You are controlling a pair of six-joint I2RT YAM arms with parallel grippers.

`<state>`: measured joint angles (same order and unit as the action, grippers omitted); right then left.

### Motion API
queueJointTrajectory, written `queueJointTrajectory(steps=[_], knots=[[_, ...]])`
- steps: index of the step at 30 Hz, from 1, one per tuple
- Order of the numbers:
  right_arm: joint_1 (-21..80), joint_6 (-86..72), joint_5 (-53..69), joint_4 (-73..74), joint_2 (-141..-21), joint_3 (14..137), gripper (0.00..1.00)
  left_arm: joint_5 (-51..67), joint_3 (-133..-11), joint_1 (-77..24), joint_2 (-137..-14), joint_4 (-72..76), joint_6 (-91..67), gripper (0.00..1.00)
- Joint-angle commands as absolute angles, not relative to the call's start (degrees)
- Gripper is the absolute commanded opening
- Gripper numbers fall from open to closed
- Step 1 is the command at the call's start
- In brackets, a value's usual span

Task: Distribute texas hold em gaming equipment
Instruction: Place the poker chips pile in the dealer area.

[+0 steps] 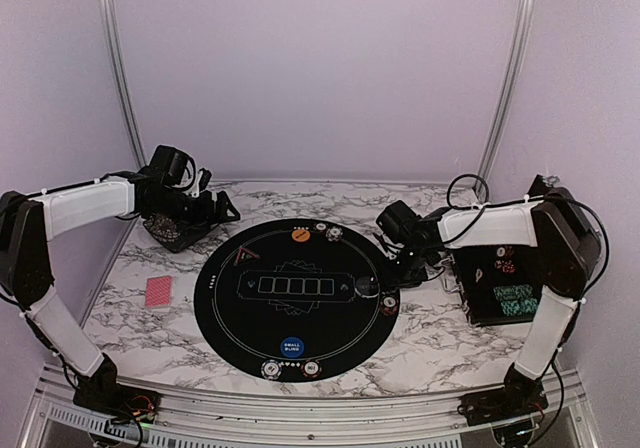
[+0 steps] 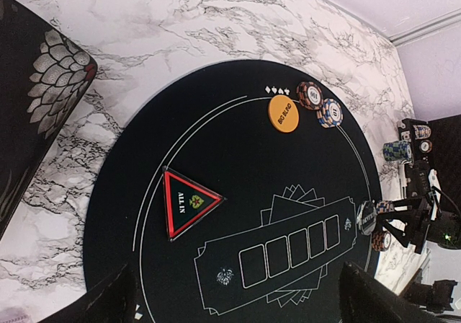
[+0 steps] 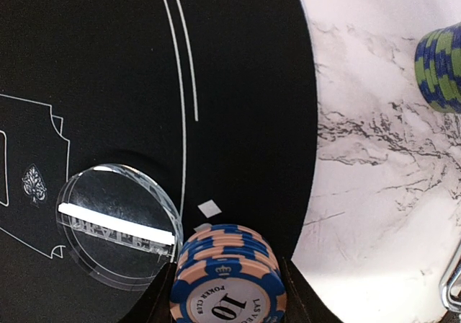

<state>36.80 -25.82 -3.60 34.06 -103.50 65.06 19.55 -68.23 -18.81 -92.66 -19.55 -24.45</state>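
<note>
Pale lilac walls [image 1: 300, 68] and two aluminium uprights [image 1: 118, 68] close in a white marble-veined counter [image 1: 440, 338]. At far left the left tool [image 1: 225, 208] hangs with fingers wide apart near a black patterned box [image 1: 170, 230]; a red-backed card deck [image 1: 158, 292] lies nearer. The big round black mat [image 1: 240, 318] carries a red-edged black triangular marker [image 2: 186, 202], an orange round button [image 1: 300, 235] and a blue round button [image 1: 290, 347]. At its right rim the right tool [image 3: 225, 301] is clamped on a blue-and-peach striped chip stack [image 3: 227, 262], just beside a clear round disc [image 3: 119, 226]. A black chip case [image 1: 480, 313] stands far right.
</note>
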Motion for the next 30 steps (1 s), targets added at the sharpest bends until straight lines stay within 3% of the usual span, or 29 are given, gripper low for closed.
queueJointTrajectory(steps=[1,30], knots=[[37.6,-26.6,-5.3,34.0,-103.4,64.4,0.30,20.4,-67.7,-18.9,-93.6,-19.1,-24.3,0.99],[38.3,-24.4,-4.0,34.7,-107.3,68.3,0.30,20.4,-67.7,-18.9,-93.5,-19.1,-24.1,0.99]])
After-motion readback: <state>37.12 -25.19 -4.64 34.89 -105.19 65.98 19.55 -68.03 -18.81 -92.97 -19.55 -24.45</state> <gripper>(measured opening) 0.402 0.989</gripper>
